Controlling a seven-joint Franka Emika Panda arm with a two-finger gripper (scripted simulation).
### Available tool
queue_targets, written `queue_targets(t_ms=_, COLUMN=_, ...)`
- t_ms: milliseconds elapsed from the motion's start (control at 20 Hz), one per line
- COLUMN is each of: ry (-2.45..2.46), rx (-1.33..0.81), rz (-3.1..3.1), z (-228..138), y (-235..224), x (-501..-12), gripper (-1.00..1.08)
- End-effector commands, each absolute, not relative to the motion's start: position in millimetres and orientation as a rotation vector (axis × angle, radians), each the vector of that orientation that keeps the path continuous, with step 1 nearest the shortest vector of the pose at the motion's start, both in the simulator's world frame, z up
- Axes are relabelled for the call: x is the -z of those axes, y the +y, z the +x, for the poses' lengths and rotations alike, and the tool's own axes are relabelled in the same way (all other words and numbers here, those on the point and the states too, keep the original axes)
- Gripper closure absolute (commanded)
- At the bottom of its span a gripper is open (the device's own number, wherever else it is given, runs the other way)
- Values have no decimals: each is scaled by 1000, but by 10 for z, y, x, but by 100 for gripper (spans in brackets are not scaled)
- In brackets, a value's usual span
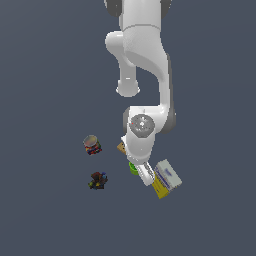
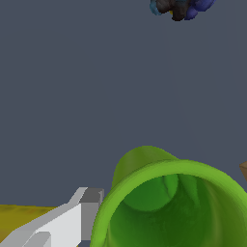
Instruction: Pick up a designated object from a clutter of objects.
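We've got the green cup [image 2: 169, 207] right under the tool [image 1: 145, 175], filling the wrist view with its open rim beside one finger [image 2: 79, 217]. Outside, only a green sliver [image 1: 133, 167] shows behind the arm. Can't tell if the tool's closed. Yellow box [image 1: 166, 178] sits just beside it, dark lump [image 1: 98, 180] farther off.

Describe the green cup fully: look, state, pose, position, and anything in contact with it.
The green cup is a bright lime cylinder, plastic-looking, with a round rim and an empty, hollow inside. In the wrist view its open mouth faces the camera, large and close; one pale finger sits right beside its wall, contact unclear. In the exterior view only a sliver shows beneath the arm's hand, between the cracker and the box.
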State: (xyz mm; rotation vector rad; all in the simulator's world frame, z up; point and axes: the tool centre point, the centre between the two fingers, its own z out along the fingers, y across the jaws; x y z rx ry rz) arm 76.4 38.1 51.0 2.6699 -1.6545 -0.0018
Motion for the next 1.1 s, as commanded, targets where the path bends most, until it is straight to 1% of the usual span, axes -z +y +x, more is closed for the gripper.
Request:
queue_targets(t_ms=0, ry=-1655, rx=-1, rz=2671, z=733, y=393, x=-592, gripper=108)
queue_targets(t_ms=400, ry=-1655, rx=0, rz=2671, z=507, y=451, x=-1009, gripper=108)
queue_targets(t_ms=1050, ry=-1656, rx=0, rz=2671, z=-44, y=590, x=-2054, gripper=108)
